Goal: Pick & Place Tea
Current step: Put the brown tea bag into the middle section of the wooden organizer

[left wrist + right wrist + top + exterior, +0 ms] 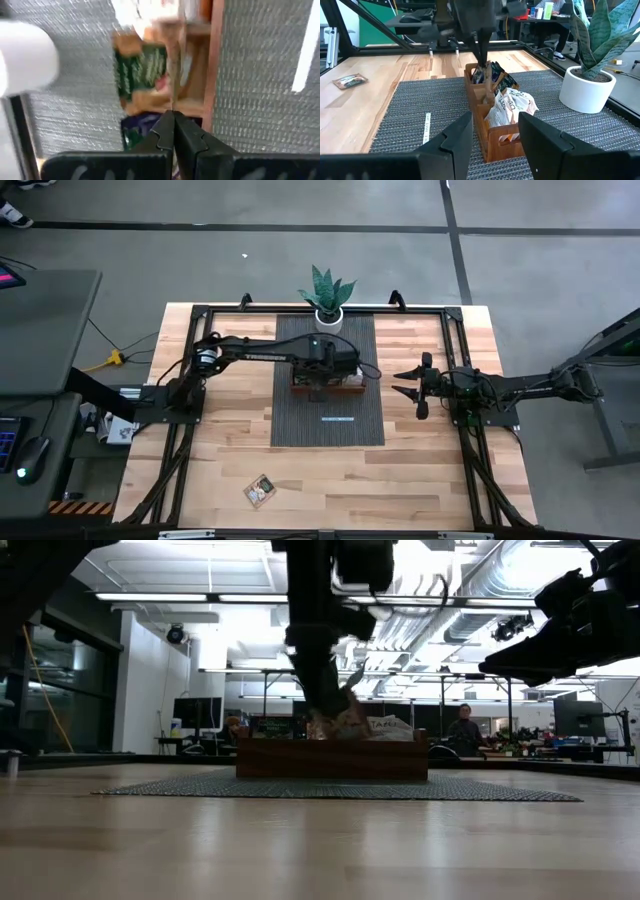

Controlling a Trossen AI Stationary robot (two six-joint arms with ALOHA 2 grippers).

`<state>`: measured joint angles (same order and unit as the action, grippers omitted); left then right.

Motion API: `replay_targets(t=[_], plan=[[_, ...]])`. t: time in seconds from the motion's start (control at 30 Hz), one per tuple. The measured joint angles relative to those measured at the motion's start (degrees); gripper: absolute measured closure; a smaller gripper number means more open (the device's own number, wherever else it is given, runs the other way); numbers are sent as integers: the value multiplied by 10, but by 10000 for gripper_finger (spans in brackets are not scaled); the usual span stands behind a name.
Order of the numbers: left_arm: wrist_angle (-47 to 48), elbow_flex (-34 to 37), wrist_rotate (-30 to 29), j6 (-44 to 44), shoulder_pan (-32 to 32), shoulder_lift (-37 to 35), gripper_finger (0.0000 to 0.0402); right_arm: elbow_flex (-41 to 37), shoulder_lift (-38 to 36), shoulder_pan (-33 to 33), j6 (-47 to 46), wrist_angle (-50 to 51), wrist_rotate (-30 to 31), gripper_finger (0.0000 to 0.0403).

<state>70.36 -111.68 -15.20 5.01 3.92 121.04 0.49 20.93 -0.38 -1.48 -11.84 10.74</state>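
A brown wooden tray (492, 142) stands on the grey ribbed mat (328, 425) and holds several tea packets, pale ones (512, 107) at one end and dark green ones (142, 70) at the other. My left gripper (173, 116) points down over the tray's end nearest the left arm's base, shut on a thin brownish tea packet (174, 75) seen edge-on. My right gripper (397, 382) waits level and open at the mat's right side, facing the tray. One more tea packet (260, 492) lies flat on the bare wood near the front edge. My left gripper pinches the thin packet's upper edge (173, 109) between its two shut fingers, coming from above and pointing steeply down. The packet hangs below the fingers, edge-on to the wrist camera. Its lower end (490, 76) is down among the packets in the tray.
A potted green plant in a white pot (328, 298) stands at the mat's far edge, close behind the tray. A black frame rail (300, 310) runs around the work area. Bare wood lies to the left and front of the mat.
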Motion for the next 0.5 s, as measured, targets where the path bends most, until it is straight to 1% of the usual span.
replay_targets(t=[0.5], plan=[[43,1,-9,-7,10,1,402,0,0,0,0,0,0,248]])
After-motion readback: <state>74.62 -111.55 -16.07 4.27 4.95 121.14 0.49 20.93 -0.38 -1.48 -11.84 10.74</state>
